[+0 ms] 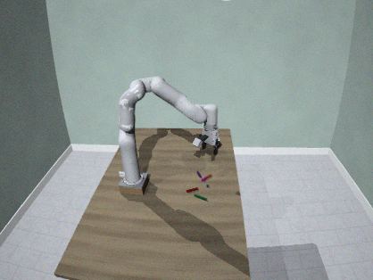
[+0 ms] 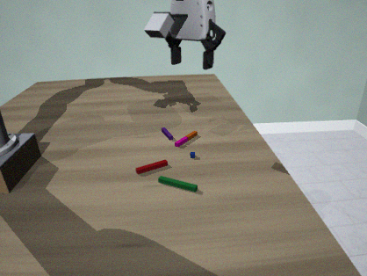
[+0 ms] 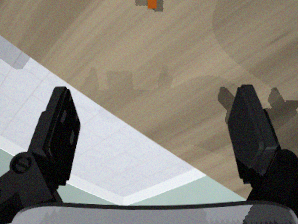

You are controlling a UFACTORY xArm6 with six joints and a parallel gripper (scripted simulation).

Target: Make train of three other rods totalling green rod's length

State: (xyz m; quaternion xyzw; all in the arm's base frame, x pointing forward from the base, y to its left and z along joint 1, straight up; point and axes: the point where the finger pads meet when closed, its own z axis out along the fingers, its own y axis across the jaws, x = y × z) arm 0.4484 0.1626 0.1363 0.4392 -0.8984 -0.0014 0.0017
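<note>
My gripper (image 1: pixel 210 151) (image 2: pixel 191 59) (image 3: pixel 153 104) is open and empty, high above the far right part of the table, well beyond the rods. A green rod (image 1: pixel 200 197) (image 2: pixel 177 184) lies flat nearest the front. A red rod (image 1: pixel 192 190) (image 2: pixel 151 166) lies just behind it. A small blue rod (image 1: pixel 207 185) (image 2: pixel 192 155) lies to the right. A magenta rod (image 1: pixel 204 178) (image 2: pixel 181 141) and an orange rod (image 1: pixel 209 176) (image 2: pixel 191 134) lie end to end in one line. A purple rod (image 1: pixel 198 174) (image 2: pixel 167 133) lies just left of them. The wrist view shows only the orange rod (image 3: pixel 151 4) at its top edge.
The arm's base (image 1: pixel 133 183) (image 2: pixel 17 156) stands at the table's left side. The table's right edge (image 1: pixel 239 196) (image 2: pixel 281 176) runs close to the rods, with tiled floor (image 3: pixel 115 150) beyond it.
</note>
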